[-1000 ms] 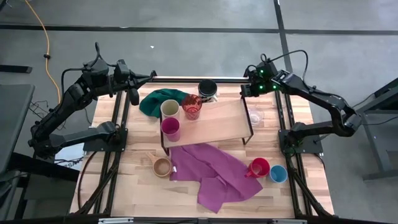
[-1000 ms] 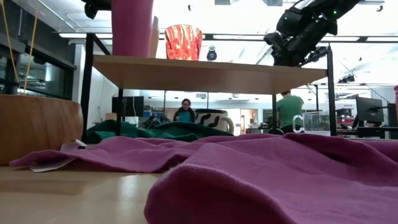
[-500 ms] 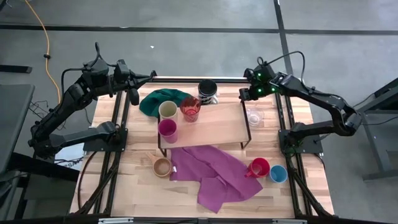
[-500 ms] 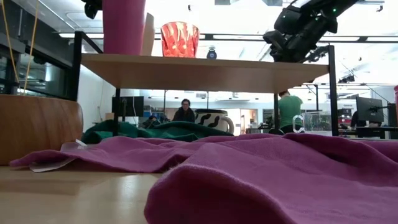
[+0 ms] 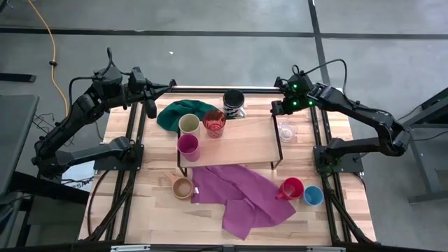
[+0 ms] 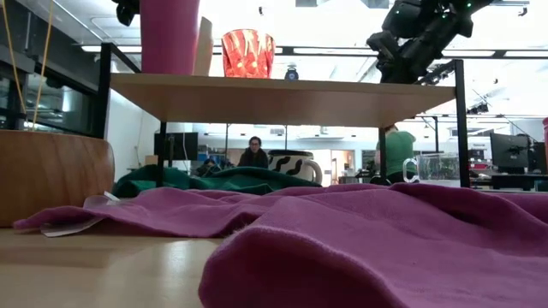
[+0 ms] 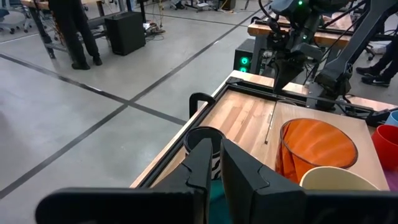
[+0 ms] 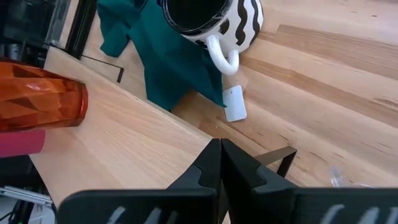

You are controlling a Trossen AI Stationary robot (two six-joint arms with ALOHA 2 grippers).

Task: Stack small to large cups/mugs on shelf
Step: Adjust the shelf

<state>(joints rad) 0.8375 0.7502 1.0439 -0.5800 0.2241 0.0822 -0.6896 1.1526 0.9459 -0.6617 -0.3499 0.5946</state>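
Note:
The light-wood shelf (image 5: 241, 143) stands on the table on thin black legs. On its left end stand the cream cup (image 5: 190, 123), the magenta cup (image 5: 189, 145) and the translucent red cup (image 5: 215, 121). The striped mug (image 5: 234, 102) stands on the table beyond the shelf, and the clear glass (image 5: 286, 131) off the shelf's right end. The tan wooden cup (image 5: 182, 186), red handled mug (image 5: 291, 188) and blue cup (image 5: 313, 195) stand nearer the near edge. My right gripper (image 8: 219, 149) is shut and hangs above the shelf's far right corner (image 5: 278, 106). My left gripper (image 7: 216, 152) is shut, at the table's far left (image 5: 151, 110).
A purple cloth (image 5: 241, 192) lies spread on the table in front of the shelf, reaching under its near edge. A green cloth (image 5: 180, 112) lies bunched at the far left, beside the striped mug. Black frame rails run along both table sides. People show in the room behind.
The shelf, carrying its three cups, has slid a little toward the table's left and turned square to the table. My right gripper has moved a little toward the near side at the shelf's far right end and stays shut. My left arm has kept still.

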